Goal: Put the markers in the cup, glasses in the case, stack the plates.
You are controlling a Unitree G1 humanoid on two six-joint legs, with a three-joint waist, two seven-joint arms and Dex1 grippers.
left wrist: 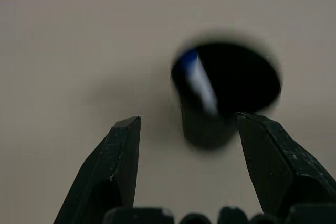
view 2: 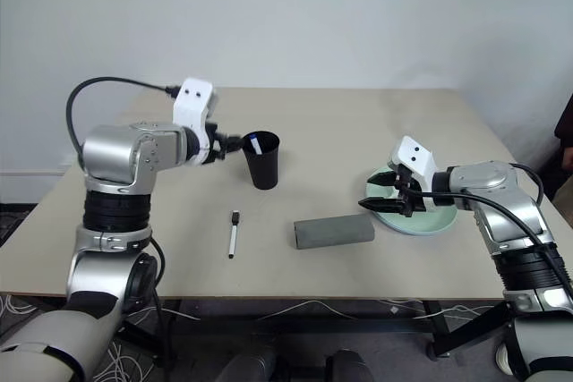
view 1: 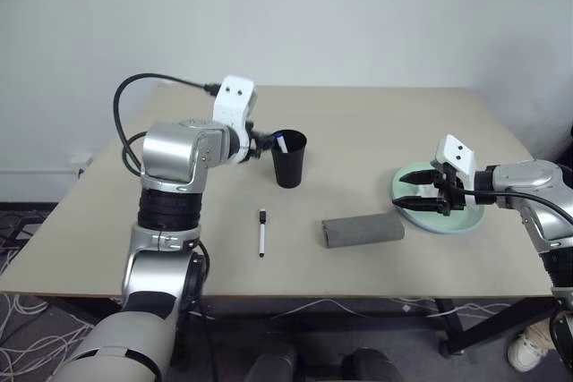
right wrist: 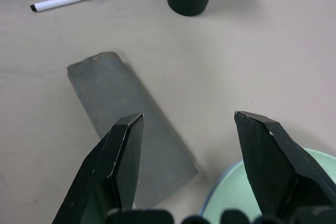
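Marker work is half done, judging by the layout: the black-capped marker (view 1: 262,233) lies alone on the tan table (view 1: 376,123) nearest the front edge, at about seven o'clock from the black cup (view 1: 289,158). Just to its three o'clock lies the grey case (view 1: 363,229), closed and flat, with no glasses to be seen anywhere on the table. At three o'clock from the case sit the plates (view 1: 417,214), the pale green one stacked on the light blue. The right gripper (view 1: 423,196) hovers over them with its jaws partly open and empty.

Farther back, the blue-capped marker (view 1: 281,141) stands inside the cup, leaning on the rim. The left gripper (view 1: 266,144) hangs at the cup's nine o'clock, close beside the rim, jaws apart and holding nothing.

The likely next step is fetching the black-capped marker. A good pick would come down from above across the thin barrel near its middle, so it hangs level. Nothing blocks it; the case is well apart. On the way out, the left gripper should clear the cup's rim, since a knock could tip it.
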